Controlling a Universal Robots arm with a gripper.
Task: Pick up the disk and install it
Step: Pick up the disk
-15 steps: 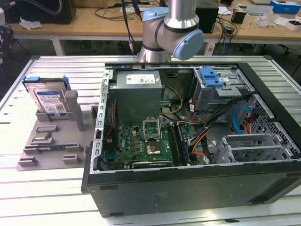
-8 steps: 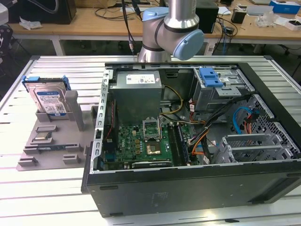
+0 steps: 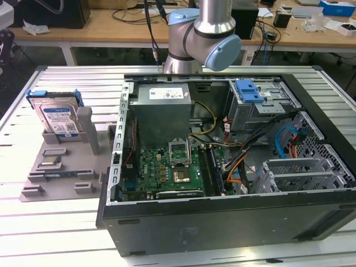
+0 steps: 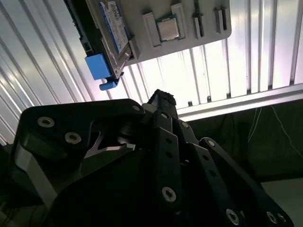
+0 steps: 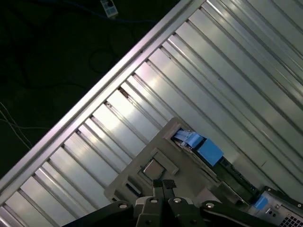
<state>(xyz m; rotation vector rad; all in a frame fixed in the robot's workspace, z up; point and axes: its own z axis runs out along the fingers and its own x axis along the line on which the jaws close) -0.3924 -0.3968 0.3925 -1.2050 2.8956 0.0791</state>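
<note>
Black gripper (image 4: 161,96) linkages loom closest, fingers (image 5: 158,186) pinched narrow and empty, well apart from the disk (image 3: 55,119). It stands on edge in the grey holder (image 3: 55,167) on the desk (image 3: 67,222), beside the open computer case (image 3: 222,228). A clean pick likely needs them widened and squared to its flat faces.

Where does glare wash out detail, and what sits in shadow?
Exterior view: the table slats blow out white nearest the camera. Second wrist view: glare on slats beside the grey tray; the gripper is a dark silhouette. First wrist view: bright slats, dark floor.
</note>
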